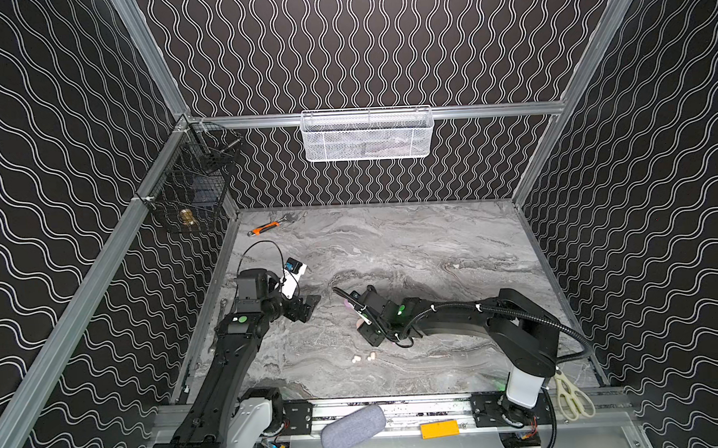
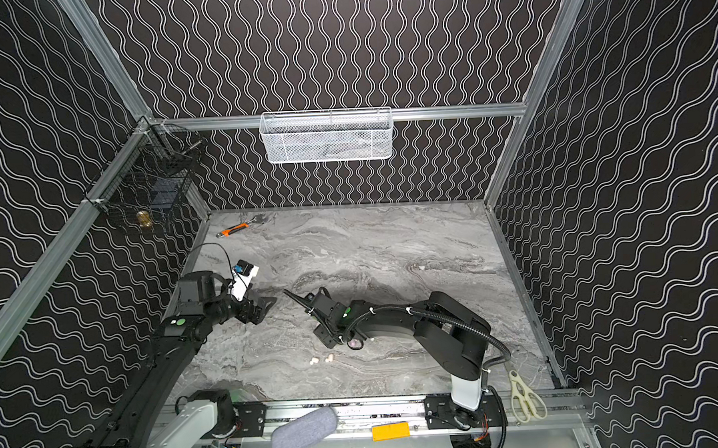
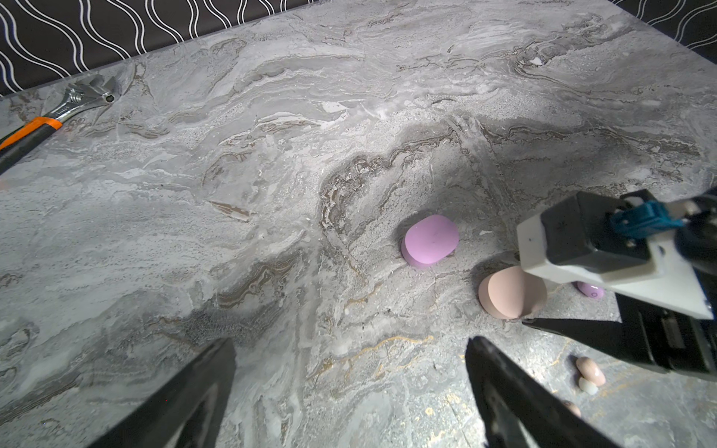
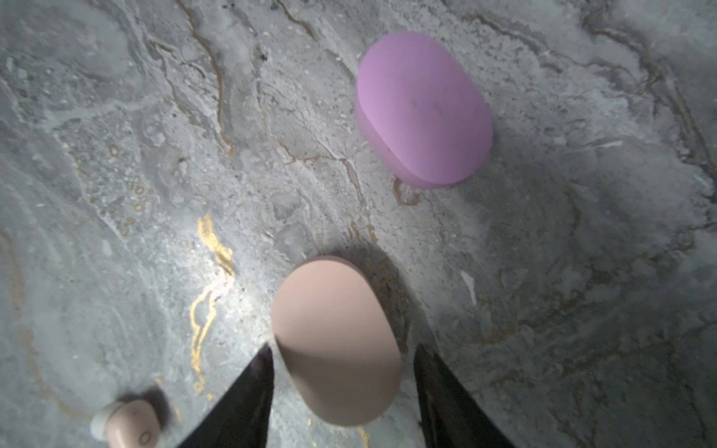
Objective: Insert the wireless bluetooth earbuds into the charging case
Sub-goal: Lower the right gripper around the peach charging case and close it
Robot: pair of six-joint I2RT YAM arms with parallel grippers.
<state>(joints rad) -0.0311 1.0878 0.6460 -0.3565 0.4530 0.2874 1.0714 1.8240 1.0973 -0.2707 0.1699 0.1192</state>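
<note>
None of the job looks done yet. Over the grey marble table [image 1: 433, 251], the left gripper [image 3: 349, 343] hangs wide open and empty. The right gripper [image 4: 343, 349] has its jaws parted on each side of the shut beige-pink pebble-shaped case [image 4: 329, 310], not squeezing it. The shut lilac pebble-shaped case [image 4: 423, 108] lies near. Tiny rounded cream earbuds [image 1: 356, 358] and a lilac earbud [image 3: 589, 290] lie loose on the table

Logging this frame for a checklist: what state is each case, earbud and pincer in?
lilac case: closed, flat on table
beige case: closed
cream earbuds: loose on table, uncased
lilac earbud: loose on table
left pincer: open, empty
right pincer: straddling beige case, grip unclear
scissors: closed
</note>
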